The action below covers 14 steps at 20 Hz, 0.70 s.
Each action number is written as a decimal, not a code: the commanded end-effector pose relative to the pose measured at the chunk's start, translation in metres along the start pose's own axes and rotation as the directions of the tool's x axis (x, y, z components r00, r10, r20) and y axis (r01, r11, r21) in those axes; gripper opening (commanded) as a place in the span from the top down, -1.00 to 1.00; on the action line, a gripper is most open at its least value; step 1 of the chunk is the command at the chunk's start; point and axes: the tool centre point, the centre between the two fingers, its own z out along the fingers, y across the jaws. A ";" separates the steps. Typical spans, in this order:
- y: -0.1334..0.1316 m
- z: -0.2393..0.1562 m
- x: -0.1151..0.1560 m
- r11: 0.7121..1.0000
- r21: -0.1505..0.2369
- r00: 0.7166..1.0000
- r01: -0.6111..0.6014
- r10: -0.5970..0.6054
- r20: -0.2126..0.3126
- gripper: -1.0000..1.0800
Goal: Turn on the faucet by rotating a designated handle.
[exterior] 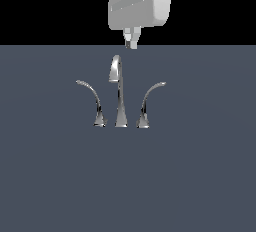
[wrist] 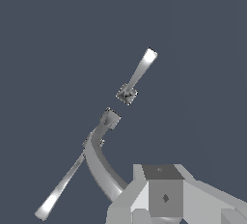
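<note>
The chrome faucet stands on the dark grey floor in the exterior view. Its tall spout [exterior: 119, 96] with a hooked top is in the middle. The handle [exterior: 149, 101] is the slender lever whose tip arches to the exterior view's right. A mirror-image lever [exterior: 92, 101] arches to the left. My gripper [exterior: 131, 42] hangs above and beyond the spout's top, apart from every part, fingers together and holding nothing. In the wrist view the spout [wrist: 99, 162] curves toward my gripper [wrist: 164, 196], with one lever [wrist: 140, 71] on one side and another lever [wrist: 58, 191] on the other.
The flat dark grey floor [exterior: 200, 176] surrounds the faucet. A black background lies beyond its far edge. No other objects show.
</note>
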 end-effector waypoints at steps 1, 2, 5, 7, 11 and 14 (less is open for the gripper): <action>-0.007 0.014 0.013 0.998 -0.001 0.998 -0.069 0.069 0.000 1.00; -0.010 0.020 0.019 0.995 -0.002 0.995 -0.096 0.096 0.000 1.00; -0.016 0.037 0.036 0.984 -0.005 0.984 -0.179 0.179 0.000 1.00; -0.020 0.049 0.048 0.972 -0.006 0.972 -0.236 0.236 -0.001 1.00; -0.025 0.072 0.072 0.939 -0.010 0.939 -0.344 0.344 -0.002 1.00; -0.027 0.087 0.089 0.911 -0.012 0.911 -0.412 0.412 -0.003 1.00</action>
